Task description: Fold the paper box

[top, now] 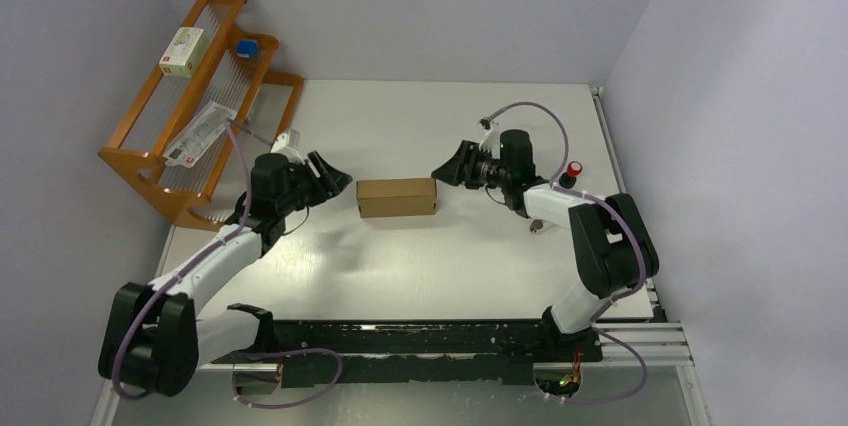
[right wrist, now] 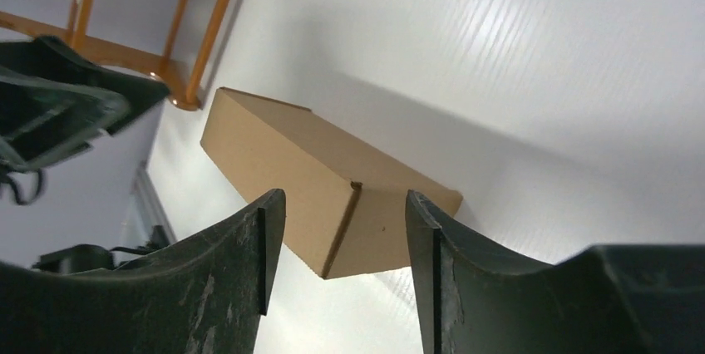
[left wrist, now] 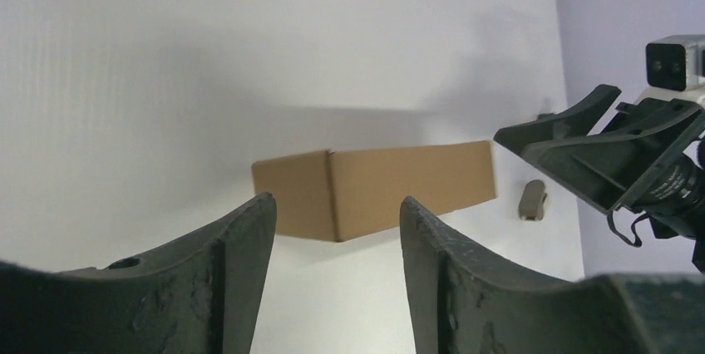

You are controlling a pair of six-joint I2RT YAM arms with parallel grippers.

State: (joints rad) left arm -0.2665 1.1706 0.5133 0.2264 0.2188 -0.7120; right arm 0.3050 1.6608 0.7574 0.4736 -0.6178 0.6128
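Note:
The paper box (top: 396, 197) is a closed small brown cardboard box lying on the white table between the two arms. My left gripper (top: 338, 180) is open and empty, just left of the box, pointing at its left end; the box shows beyond its fingers in the left wrist view (left wrist: 374, 189). My right gripper (top: 445, 166) is open and empty, just right of the box, pointing at its right end. In the right wrist view the box (right wrist: 308, 184) lies beyond the spread fingers, not touched.
An orange wooden rack (top: 205, 106) stands at the back left, holding a small white box (top: 184, 51) with a label, a blue item (top: 245, 47) and a flat packet (top: 200, 133). A red button (top: 574, 170) sits by the right arm. A small grey piece (left wrist: 531, 200) lies on the table.

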